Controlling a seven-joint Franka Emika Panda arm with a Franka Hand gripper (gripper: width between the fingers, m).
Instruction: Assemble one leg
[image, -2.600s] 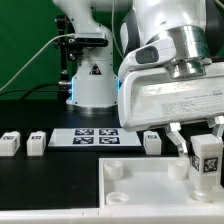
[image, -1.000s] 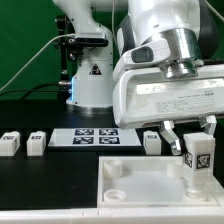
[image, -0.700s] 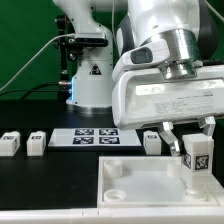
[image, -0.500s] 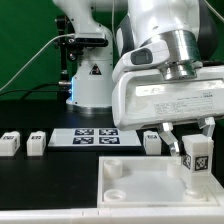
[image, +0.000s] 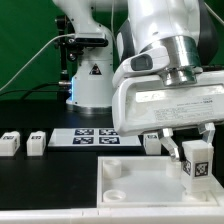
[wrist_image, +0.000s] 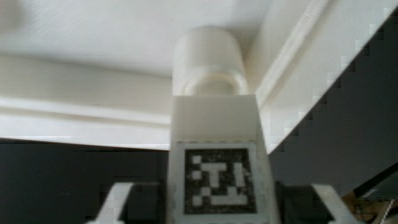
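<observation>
My gripper stays clenched on the leg, upright over the white slab at the exterior view's right. My wrist has turned slightly. Behind the slab, three more blocks and the marker board lie on the table.

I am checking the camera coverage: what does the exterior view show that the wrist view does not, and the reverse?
Only the exterior view shows the marker board, the loose white blocks beside it and the arm's body. Only the wrist view shows the leg's far end up close, with the white slab behind it. Both show the gripper shut on the leg and the leg's tag.
</observation>
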